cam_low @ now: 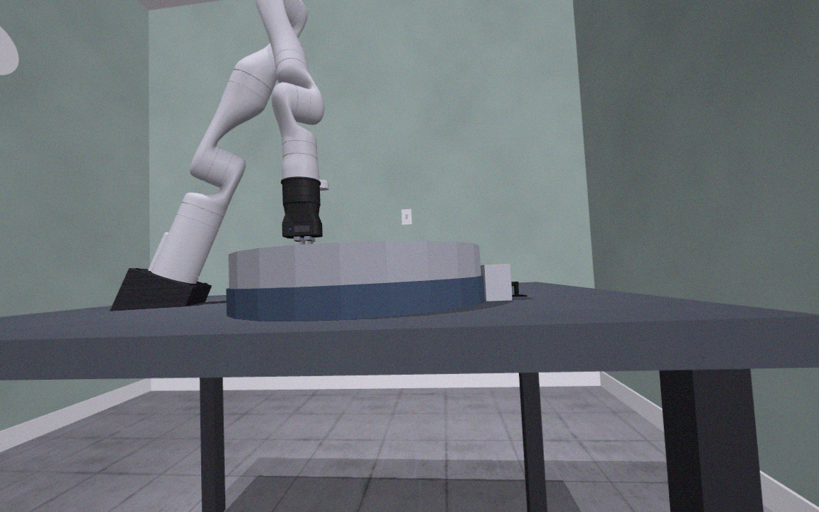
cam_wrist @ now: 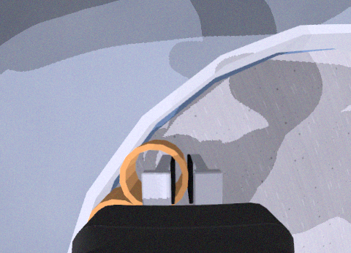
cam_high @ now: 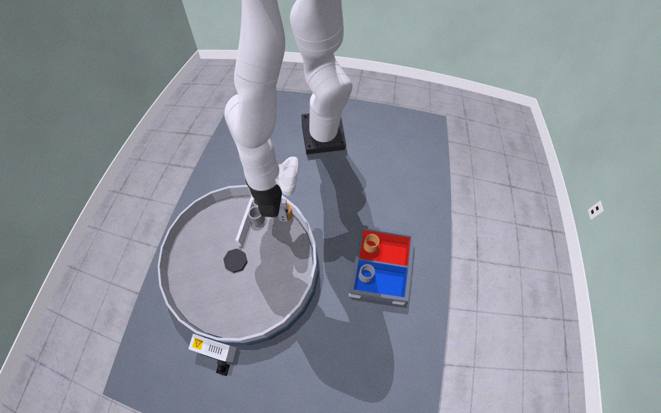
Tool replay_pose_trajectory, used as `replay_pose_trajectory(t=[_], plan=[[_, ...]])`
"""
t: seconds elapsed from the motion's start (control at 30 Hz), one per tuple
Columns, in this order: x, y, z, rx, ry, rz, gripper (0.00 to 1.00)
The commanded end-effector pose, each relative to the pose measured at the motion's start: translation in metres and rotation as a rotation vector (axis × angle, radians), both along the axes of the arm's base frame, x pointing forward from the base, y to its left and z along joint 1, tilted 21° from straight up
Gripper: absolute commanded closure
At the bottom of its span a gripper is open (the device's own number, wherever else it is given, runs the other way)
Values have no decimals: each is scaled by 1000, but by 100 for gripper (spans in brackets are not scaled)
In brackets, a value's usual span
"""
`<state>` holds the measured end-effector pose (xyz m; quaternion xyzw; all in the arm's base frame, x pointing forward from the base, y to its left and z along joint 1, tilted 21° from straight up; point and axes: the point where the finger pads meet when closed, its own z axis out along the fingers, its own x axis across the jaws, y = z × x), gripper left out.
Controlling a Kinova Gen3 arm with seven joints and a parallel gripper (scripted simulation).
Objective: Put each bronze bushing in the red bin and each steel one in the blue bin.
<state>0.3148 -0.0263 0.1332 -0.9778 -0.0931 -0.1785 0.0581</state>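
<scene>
My gripper point(cam_wrist: 181, 171) reaches down into the turntable point(cam_high: 237, 267) at its far rim. It is shut on the wall of a bronze bushing point(cam_wrist: 154, 172), one finger inside the ring and one outside. The bronze bushing also shows beside the black gripper body in the top view point(cam_high: 287, 211). A steel bushing point(cam_high: 257, 216) stands on the turntable just left of the gripper, against a white radial bar point(cam_high: 245, 223). The red bin point(cam_high: 385, 247) holds a bronze bushing point(cam_high: 373, 240). The blue bin point(cam_high: 381, 280) holds a steel bushing point(cam_high: 366, 277).
The turntable has a raised rim and a dark hub point(cam_high: 234, 260) at its centre. The arm's base point(cam_high: 323, 138) stands behind the turntable. A control box point(cam_high: 212, 350) sits at the turntable's front. In the exterior view the rim hides the fingertips point(cam_low: 303, 239).
</scene>
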Motion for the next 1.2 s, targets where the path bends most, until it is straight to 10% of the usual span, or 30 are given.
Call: replay_pose_trajectory(t=[0.0,1.17], plan=[[0,0,0,-1,-1,0,100],[-3,-1,8,1,5,-1,100]])
